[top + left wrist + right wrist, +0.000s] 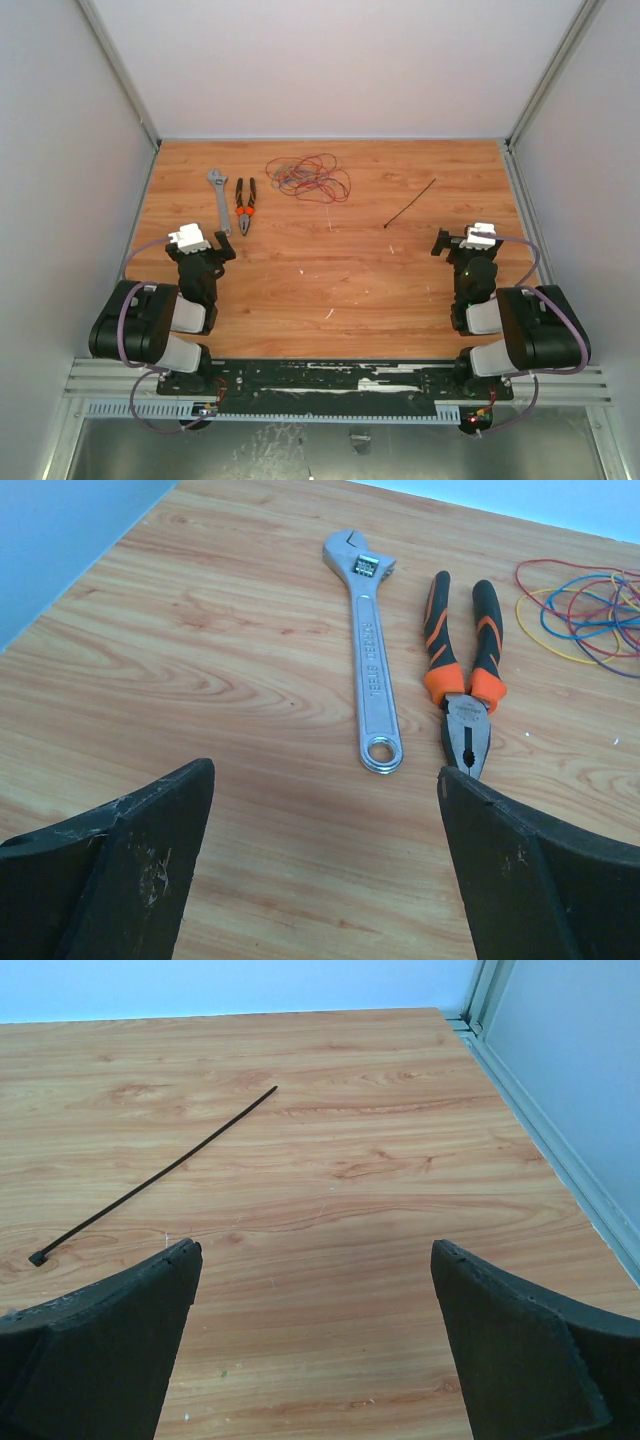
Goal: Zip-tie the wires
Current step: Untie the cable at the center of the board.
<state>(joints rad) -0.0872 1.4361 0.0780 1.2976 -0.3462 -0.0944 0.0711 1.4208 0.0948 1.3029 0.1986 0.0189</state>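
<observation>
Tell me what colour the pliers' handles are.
Black with orange on the pliers, clearest in the left wrist view.

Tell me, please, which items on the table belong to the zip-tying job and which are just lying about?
For the job: wires, zip tie.
Lying about: wrench, pliers.
</observation>
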